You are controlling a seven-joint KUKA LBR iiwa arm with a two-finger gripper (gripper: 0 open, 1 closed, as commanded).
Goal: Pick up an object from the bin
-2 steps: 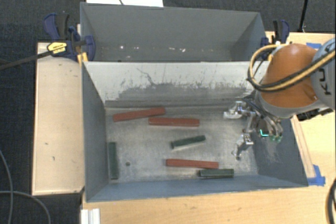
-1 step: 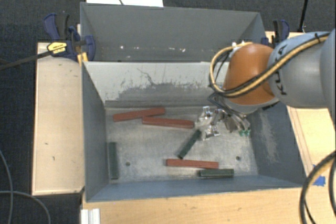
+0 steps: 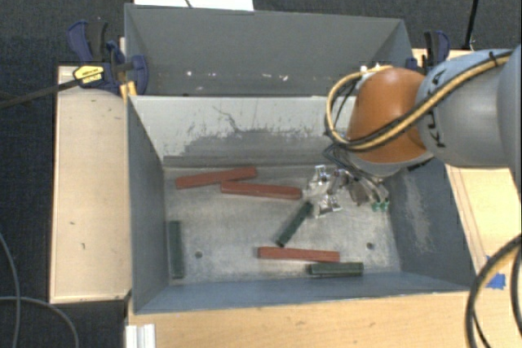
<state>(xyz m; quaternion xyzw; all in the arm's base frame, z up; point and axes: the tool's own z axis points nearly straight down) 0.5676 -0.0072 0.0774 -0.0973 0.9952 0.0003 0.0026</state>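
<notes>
Where the hand [image 3: 325,198] hangs, a dark green bar [image 3: 289,231] slants beside.

A slim dark green bar [image 3: 291,229] lies diagonally on the bin [image 3: 236,269] floor, right of centre.

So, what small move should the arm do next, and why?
Probably ease the gripper a little down, toward the slanted dark green stick in the bin's middle. Its upper end lies right beside the gripper and nothing rests on it, while the nearest red-brown stick reaches off to the view's left, so the green one looks the easiest to take.
</notes>
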